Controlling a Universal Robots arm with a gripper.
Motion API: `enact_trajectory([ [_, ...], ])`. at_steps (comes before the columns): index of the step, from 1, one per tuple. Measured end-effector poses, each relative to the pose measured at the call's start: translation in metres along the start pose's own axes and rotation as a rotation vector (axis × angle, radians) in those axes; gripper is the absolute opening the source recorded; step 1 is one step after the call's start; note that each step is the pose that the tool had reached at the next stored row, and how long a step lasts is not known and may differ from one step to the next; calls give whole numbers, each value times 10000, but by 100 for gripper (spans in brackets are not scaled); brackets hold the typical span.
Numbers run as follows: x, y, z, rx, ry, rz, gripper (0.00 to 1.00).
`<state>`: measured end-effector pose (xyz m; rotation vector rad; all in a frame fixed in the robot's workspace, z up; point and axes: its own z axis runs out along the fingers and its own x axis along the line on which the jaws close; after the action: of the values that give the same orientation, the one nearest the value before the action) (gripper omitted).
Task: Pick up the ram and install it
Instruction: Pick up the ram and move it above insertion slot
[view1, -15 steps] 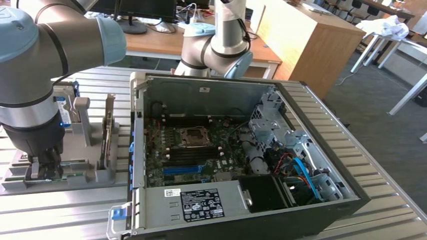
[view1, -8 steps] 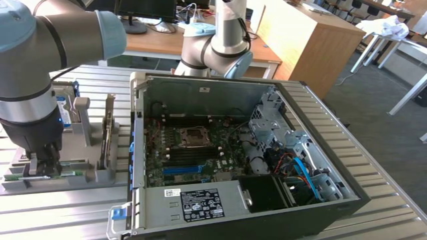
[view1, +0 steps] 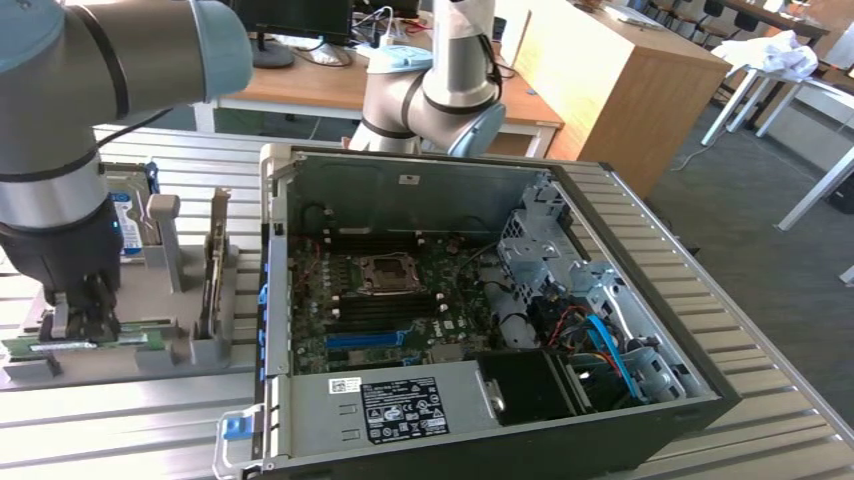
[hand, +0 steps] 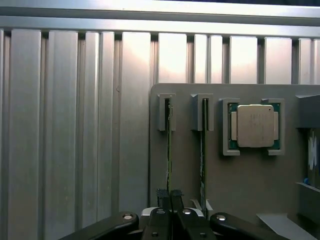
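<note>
We see the gripper (view1: 83, 318) lowered straight onto the ram (view1: 140, 338). Its two fingers (hand: 162, 200) are drawn almost fully together, with only the thin board between them. In the wrist view the gripper (hand: 169, 199) pinches the upper edge of the ram (hand: 169, 145), which runs edge-on as a dark, narrow line away from the fingertips. So we read the tool as closed on the stick, gripping it at about mid-length.

The ram is lifted a little out of its slot in the grey holder (view1: 174, 375), directly under the gripper. From the exterior view it is a long, low, green strip that sticks out past both sides of the fingers.

Just beside the gripped stick, a card (hand: 203, 145) stands in a parallel slot of the holder (hand: 240, 185). Beyond that card, further from the fingers, a square silver processor (hand: 255, 125) lies flat in its own recess.

The open case (view1: 400, 190) is well apart from the gripper, toward the exterior view's right, on the ribbed table (hand: 60, 125).
</note>
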<state>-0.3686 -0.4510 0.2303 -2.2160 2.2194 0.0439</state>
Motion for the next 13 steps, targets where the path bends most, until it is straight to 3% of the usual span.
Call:
enact_trajectory([
  [13, -10, 7, -412, 0, 0, 0, 11],
])
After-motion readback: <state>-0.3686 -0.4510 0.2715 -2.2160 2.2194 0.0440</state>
